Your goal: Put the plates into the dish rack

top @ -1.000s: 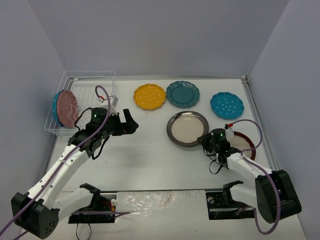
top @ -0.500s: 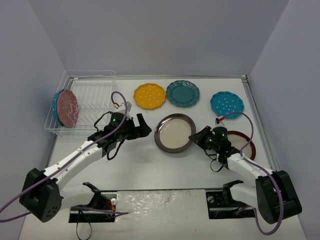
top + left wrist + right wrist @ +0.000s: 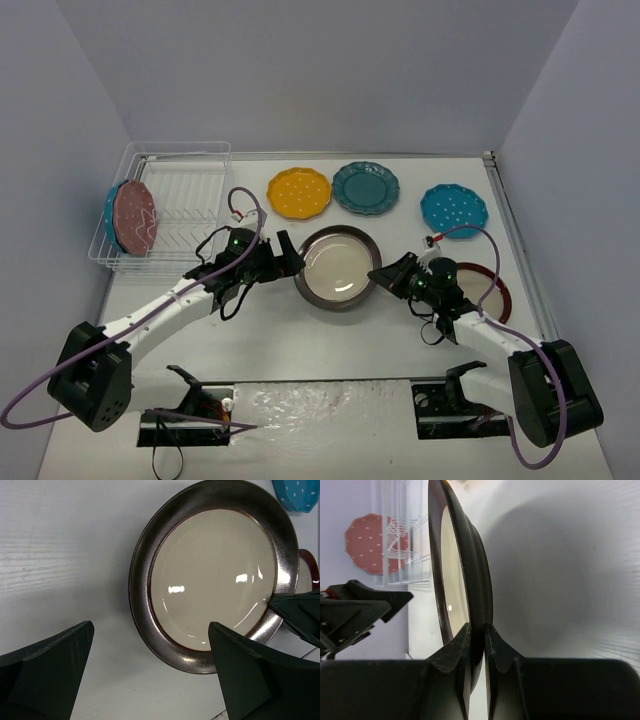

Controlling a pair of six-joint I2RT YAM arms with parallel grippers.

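Showing dark glossy rim, cream centre: plate (image 3: 215, 575) pinched in right gripper (image 3: 476, 627).

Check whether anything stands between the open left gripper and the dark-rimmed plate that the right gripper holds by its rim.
Nothing visible does. The left gripper faces the near edge of the dark-rimmed plate, with only bare table between them. The right gripper pinches the opposite rim.
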